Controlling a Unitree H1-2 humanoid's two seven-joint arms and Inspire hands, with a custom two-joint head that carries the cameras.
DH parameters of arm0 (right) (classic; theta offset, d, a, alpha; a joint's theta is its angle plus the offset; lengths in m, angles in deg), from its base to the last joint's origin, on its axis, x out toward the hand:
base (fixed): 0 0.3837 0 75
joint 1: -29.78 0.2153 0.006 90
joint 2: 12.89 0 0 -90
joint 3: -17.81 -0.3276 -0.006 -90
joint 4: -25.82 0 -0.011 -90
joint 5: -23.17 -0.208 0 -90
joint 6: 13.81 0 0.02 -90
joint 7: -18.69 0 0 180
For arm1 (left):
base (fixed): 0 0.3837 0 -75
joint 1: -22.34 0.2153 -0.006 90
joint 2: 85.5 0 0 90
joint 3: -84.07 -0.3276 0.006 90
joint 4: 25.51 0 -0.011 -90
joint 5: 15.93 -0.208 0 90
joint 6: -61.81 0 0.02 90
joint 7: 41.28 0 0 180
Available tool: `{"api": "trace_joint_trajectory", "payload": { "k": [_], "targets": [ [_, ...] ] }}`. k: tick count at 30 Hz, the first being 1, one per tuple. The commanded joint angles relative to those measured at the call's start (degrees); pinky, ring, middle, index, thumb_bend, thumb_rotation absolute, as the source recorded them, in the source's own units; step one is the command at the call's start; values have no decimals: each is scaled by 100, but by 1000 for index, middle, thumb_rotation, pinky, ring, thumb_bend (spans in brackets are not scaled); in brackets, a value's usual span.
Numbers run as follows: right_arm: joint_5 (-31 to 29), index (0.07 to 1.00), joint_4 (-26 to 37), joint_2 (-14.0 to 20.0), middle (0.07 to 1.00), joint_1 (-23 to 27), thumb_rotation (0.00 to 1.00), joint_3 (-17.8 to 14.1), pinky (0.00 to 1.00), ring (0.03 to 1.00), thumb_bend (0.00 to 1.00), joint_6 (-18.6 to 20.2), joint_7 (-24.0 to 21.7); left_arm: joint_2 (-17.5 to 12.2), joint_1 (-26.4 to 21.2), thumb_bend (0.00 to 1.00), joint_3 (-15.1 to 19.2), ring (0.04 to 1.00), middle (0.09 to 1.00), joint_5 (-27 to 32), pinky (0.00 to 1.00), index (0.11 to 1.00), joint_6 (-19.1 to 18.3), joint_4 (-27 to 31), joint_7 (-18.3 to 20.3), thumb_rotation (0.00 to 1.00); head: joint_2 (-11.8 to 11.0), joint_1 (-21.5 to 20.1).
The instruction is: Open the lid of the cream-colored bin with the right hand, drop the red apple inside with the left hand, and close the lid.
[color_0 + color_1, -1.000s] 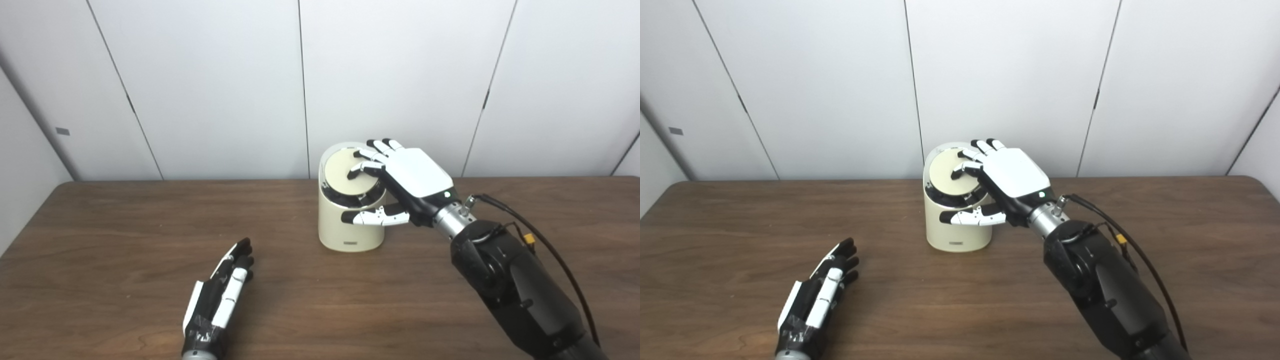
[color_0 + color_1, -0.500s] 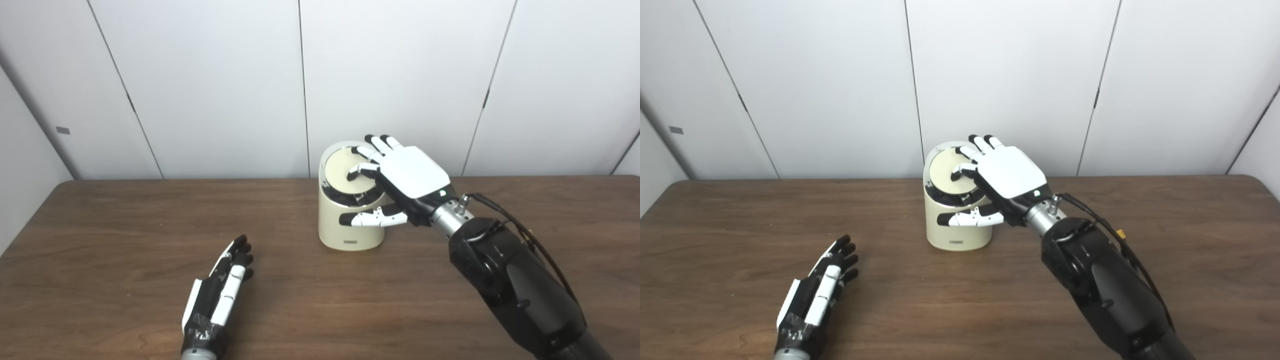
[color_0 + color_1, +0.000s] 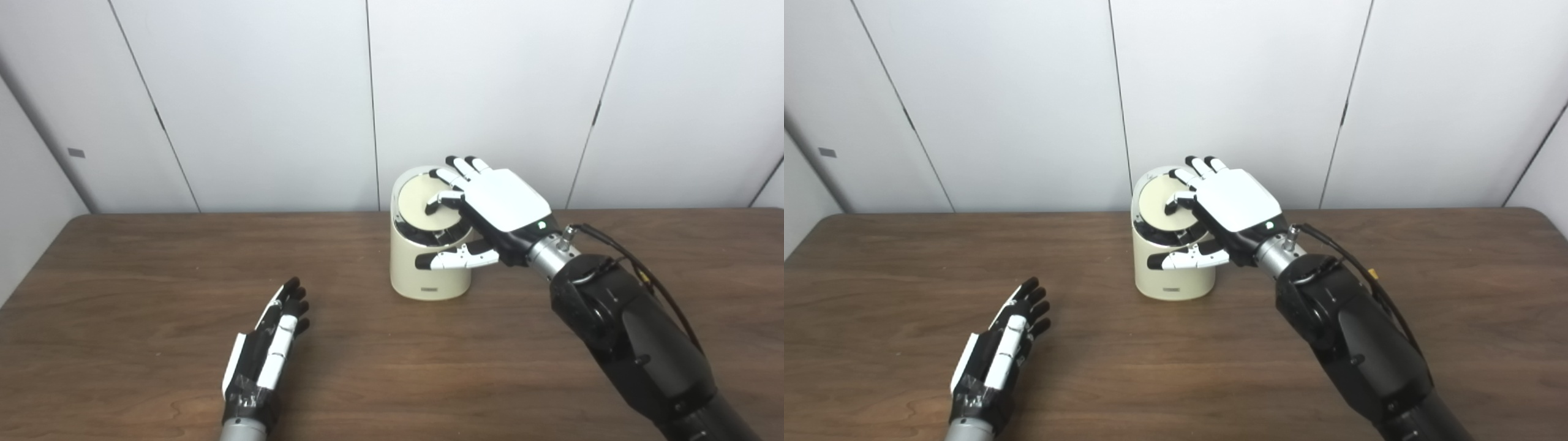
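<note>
Resting on top of the bin (image 3: pixel 429 269), the right robot hand (image 3: pixel 490 211) covers the right part of the round lid (image 3: pixel 416 199). Its fingers (image 3: pixel 446 197) are spread and bent down so the tips touch the lid's cream face; the thumb (image 3: pixel 456 258) sticks out lower, across the front wall of the bin, close to it or touching, cannot tell which. Nothing is gripped: the hand is loosely open, pressing or feeling rather than holding.

Lid sits tilted, face turned toward the camera and left, with a dark glossy band showing along its lower front edge, and it looks shut. Whether it is about to be opened or has just been closed cannot be read from this.

Key relation: the lid lies directly under the right fingertips, a little to their left, and this arm is clearly the nearer one. The left robot hand (image 3: pixel 998 355) is held above the counter (image 3: pixel 876 275), well apart from the bin, toward the near left, fingers straight and slightly spread, holding nothing.

No red apple is visible anywhere on the counter or in either hand; it may be inside the bin, but the interior is hidden
</note>
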Motion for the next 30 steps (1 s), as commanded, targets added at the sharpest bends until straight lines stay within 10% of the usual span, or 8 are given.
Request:
{"api": "trace_joint_trajectory", "payload": {
  "k": [1,15,30],
  "targets": [
    [-25,704,326,-14,939,18,997,-95,1000,1000,566,58,-115,34,-157,618,27,936,947,61,922,965,102,195,-29,776,1,6],
    [-308,838,1245,-231,883,-890,861,-1025,898,936,479,535,-98,-81,-150,635,169,926,940,17,911,953,78,165,-59,764,-3,3],
    [-2545,922,1397,-822,938,-2786,947,-2269,832,912,459,1161,207,-575,397,621,478,912,925,-37,918,935,822,160,60,775,9,-49]
  ]
}}
